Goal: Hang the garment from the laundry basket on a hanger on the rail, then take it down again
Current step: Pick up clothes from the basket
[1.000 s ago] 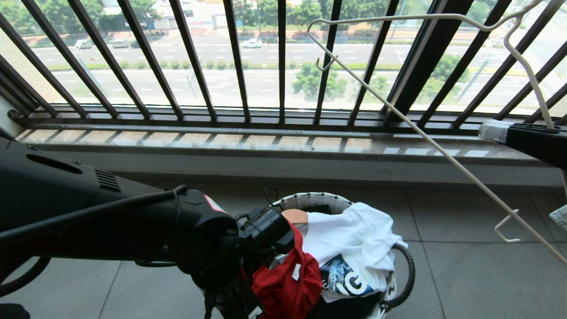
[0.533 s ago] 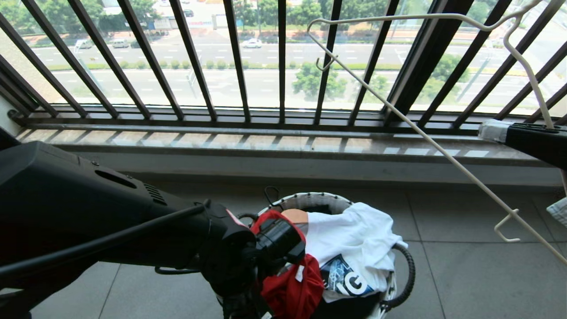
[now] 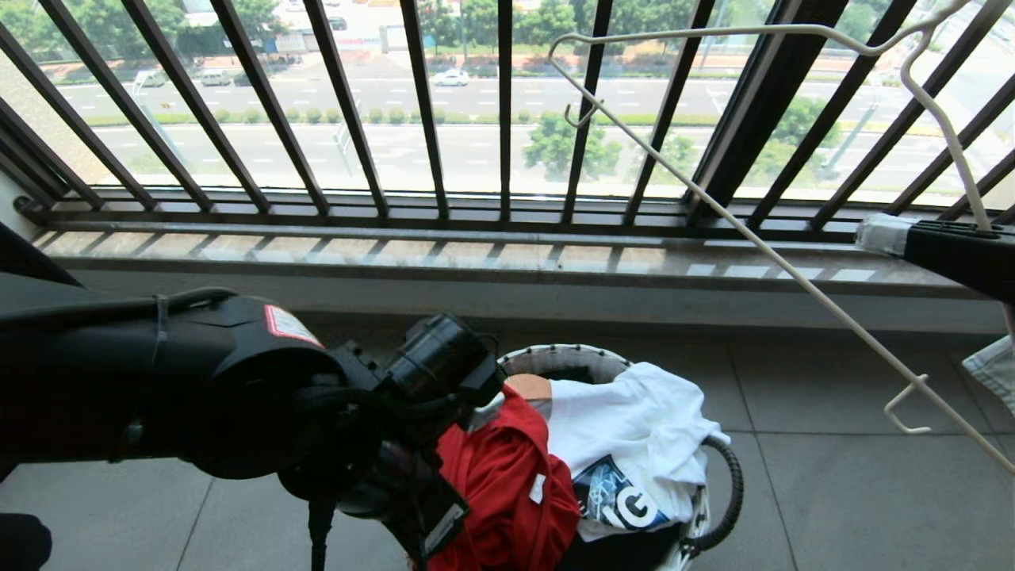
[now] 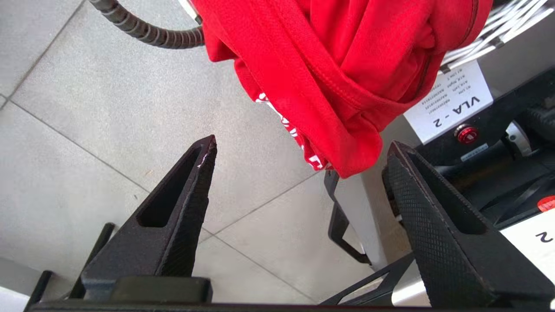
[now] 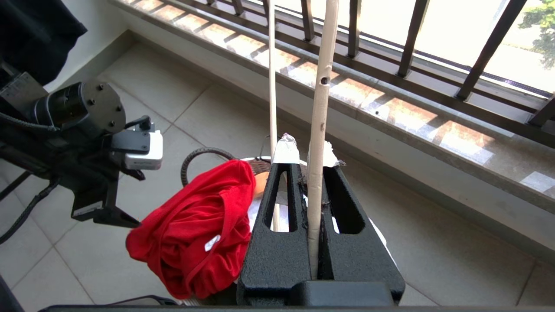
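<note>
Setting: grey tiled balcony floor (image 3: 833, 492), with a black railing of vertical bars (image 3: 428, 119) in front of a road and trees.
My left gripper (image 4: 299, 156): released, its two black fingers (image 4: 190, 190) spread wide with nothing between them; the hanging fold of cloth sits just ahead of the tips, and I cannot tell whether the nearer tip brushes it.
My right gripper (image 5: 305, 162): clenched on the thin cream coated wire hanger (image 3: 737, 222), its wire pinched between my two taped fingertips (image 5: 286, 151); it is held up at my right, well apart from the basket.
Garment: one red short-sleeved T-shirt (image 3: 499, 492), bunched and draped over the near left edge of the basket, part hanging outside it.
Basket: one small round laundry basket with a white rim (image 3: 555, 357) and a black corrugated hose handle (image 3: 733, 484), standing on the floor.
Other clothes: one white T-shirt with a dark graphic (image 3: 634, 444), lying in the basket just beside the red one.
Hangers counted: one.
</note>
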Robot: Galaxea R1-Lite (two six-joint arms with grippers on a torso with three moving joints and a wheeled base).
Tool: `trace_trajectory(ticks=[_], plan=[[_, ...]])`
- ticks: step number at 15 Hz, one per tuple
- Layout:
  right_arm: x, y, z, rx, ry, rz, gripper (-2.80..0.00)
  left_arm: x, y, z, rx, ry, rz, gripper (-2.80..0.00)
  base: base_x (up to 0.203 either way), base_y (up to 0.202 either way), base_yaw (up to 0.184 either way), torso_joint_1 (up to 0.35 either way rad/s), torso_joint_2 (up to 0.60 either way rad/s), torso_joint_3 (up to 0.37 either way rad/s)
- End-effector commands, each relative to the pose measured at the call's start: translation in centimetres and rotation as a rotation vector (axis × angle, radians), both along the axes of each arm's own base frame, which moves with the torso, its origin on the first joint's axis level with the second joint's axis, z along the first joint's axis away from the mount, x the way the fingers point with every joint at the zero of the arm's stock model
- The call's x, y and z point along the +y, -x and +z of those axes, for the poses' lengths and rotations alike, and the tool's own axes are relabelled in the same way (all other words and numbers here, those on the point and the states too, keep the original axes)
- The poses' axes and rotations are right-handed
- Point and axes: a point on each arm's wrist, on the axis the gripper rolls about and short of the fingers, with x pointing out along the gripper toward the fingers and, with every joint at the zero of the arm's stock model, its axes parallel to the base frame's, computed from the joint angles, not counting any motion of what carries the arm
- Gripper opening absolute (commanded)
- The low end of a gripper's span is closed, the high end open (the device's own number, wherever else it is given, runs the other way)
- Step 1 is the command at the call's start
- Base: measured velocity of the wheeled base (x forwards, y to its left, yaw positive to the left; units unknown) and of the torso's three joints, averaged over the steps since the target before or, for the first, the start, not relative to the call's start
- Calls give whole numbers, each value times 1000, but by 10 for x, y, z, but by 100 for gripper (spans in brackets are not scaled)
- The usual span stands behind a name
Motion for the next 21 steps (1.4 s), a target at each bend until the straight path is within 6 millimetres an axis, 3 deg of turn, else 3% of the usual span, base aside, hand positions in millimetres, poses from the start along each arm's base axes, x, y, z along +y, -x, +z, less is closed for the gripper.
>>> trace_trajectory(ticks=[1,2,7,13,14,21], plan=[[0,-1,-1,2,1,2,-280,6,0,15,-58,70,29,0,0,0,0,0,0,0],[0,0,0,0,1,2,-280,3,-3,13,-67,83,34,-280,0,0,0,0,0,0],[-2,4,3,-17,-6,-1,-280,-8,-26,2,-113,137,58,-280,0,0,0,0,0,0],[0,-1,0,0,2,-1,-280,-33,-72,-13,-158,138,-9,-280,0,0,0,0,0,0],[2,-6,-3,16,8,-2,-280,-35,-72,-11,-154,168,-41,0,0,0,0,0,0,0],[5,-11,-7,38,17,-4,-280,-29,-84,-17,-199,149,-74,0,0,0,0,0,0,0]])
